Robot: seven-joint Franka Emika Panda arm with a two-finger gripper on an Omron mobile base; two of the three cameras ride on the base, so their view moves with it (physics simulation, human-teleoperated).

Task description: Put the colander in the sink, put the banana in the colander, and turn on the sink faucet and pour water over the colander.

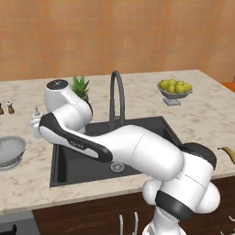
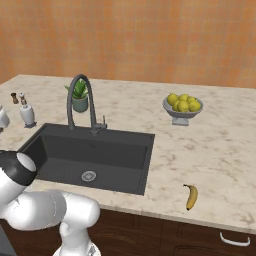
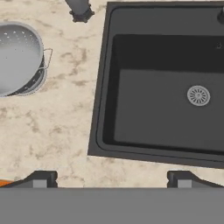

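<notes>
While the colander (image 3: 17, 57) sits upright on the table (image 3: 57, 122) to the left of the sink (image 3: 166, 109), apart from its rim and with nothing in it, we judge that the first step, getting it into the basin, is the one in hand and not yet done. Our hand (image 3: 111, 177) hangs above the table edge of the sink with its fingers spread wide and nothing between them, well short of the colander. Next, we think, we must swing over the colander, come down on its rim or one of its small side handles, close, lift it and set it in the sink near the drain (image 3: 198, 95). Only after that come the banana (image 2: 191, 196), which lies on the table to the right of the sink and well apart from it, and the sink faucet (image 2: 80, 102) behind the basin. Counting outward, we find one colander, one sink with one drain, one banana, one faucet, one soap dispenser (image 2: 27, 114), one potted plant (image 2: 79, 97), one footed fruit bowl (image 2: 182, 112) with several round yellow-green fruits, and two small dark shakers (image 2: 18, 98).
</notes>
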